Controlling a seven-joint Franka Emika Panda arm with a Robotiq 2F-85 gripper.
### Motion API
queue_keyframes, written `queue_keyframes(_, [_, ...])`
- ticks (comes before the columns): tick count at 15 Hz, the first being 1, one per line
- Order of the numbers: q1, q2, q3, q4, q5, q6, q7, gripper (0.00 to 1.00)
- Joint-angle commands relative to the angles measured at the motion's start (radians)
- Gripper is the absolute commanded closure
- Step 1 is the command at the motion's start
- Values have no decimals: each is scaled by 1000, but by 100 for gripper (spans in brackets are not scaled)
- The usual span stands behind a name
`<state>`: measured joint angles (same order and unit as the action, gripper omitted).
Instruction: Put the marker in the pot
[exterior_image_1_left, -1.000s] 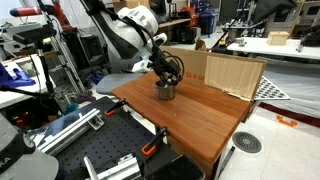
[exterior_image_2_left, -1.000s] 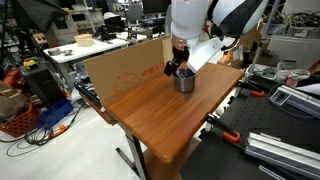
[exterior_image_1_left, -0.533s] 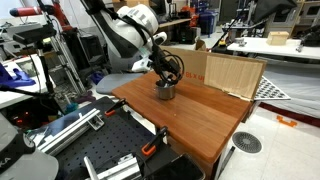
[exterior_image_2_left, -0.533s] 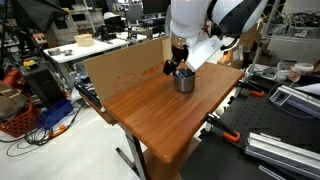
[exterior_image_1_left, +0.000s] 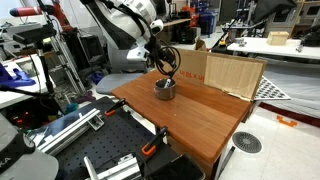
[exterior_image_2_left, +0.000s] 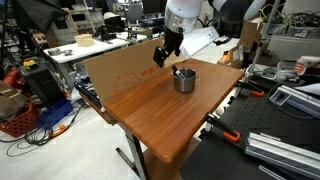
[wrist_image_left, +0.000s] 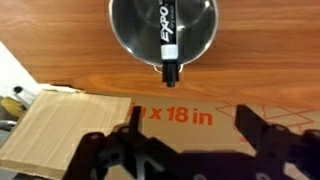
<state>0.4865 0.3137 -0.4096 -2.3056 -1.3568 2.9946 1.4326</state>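
The small round grey metal pot (exterior_image_1_left: 164, 88) stands on the wooden table (exterior_image_1_left: 200, 120); it also shows in the other exterior view (exterior_image_2_left: 184, 80) and at the top of the wrist view (wrist_image_left: 130, 35). The black marker (wrist_image_left: 166, 40) lies in the pot, its end sticking over the rim; a tip shows above the rim (exterior_image_2_left: 178, 71). My gripper (wrist_image_left: 188, 125) is open and empty, lifted above and beside the pot (exterior_image_1_left: 167, 62) (exterior_image_2_left: 160, 53).
A cardboard sheet (exterior_image_2_left: 115, 68) printed "x 18 in" stands along the table's far edge (exterior_image_1_left: 230, 75) (wrist_image_left: 70, 125). Benches, rails and cables surround the table. The table's edges drop off on all sides.
The gripper was down at the pot; now it has risen and moved away from it, open, leaving the marker in the pot.
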Motion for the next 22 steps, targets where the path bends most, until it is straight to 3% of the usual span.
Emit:
queue_keyframes(1, [-17,-61,5,-49,24,60,-29,0])
queue_keyframes(22, [-4,-75,0,-53,7,50,-3,0])
